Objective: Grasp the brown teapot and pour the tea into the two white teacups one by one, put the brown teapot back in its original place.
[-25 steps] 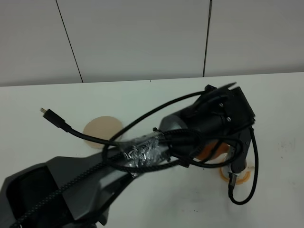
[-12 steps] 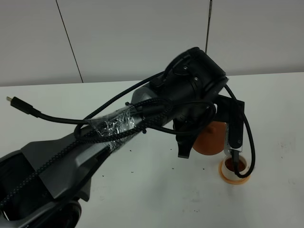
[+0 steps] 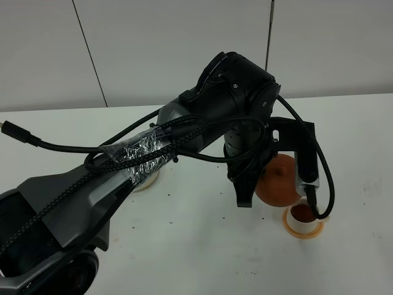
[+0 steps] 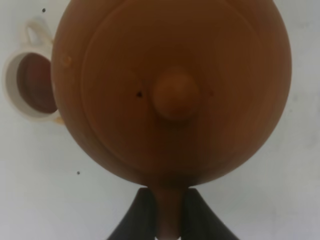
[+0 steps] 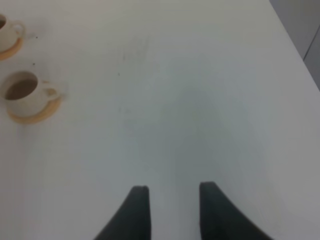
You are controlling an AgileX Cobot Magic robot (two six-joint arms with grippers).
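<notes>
Left gripper (image 4: pixel 168 212) had its two dark fingers (image 4: pixel 137 215) pinched on the loop handle of the brown teapot (image 3: pixel 279 181), holding it clear of the table (image 3: pixel 202 246). The wrist view looked straight down on the knobbed lid, so the pot sat close to level.

Change over the last second: the left gripper turned almost on the spot. A second ago the wrist hung low over the pot, which was nearly hidden above the cup; half a second ago the pot showed more fully, just above the near teacup (image 3: pixel 303 215); at this moment it sat level beside that cup, spout no longer dipped into it.

The near teacup, on its orange coaster (image 3: pixel 301 230), held dark reddish-brown tea. In the right wrist view both teacups showed: this one (image 5: pixel 22 92) with dark liquid, and the second teacup (image 5: pixel 7 31) cut by the frame edge, so its fill could not be told.

Pale beige saucer (image 3: pixel 147 181) was mostly hidden behind the arm, well apart from the pot.

Right gripper (image 5: pixel 170 210): fingers spread, nothing between them, hanging over bare table.

Judgement: this pour looked finished. If the second teacup is filled, the return to the saucer comes next.
</notes>
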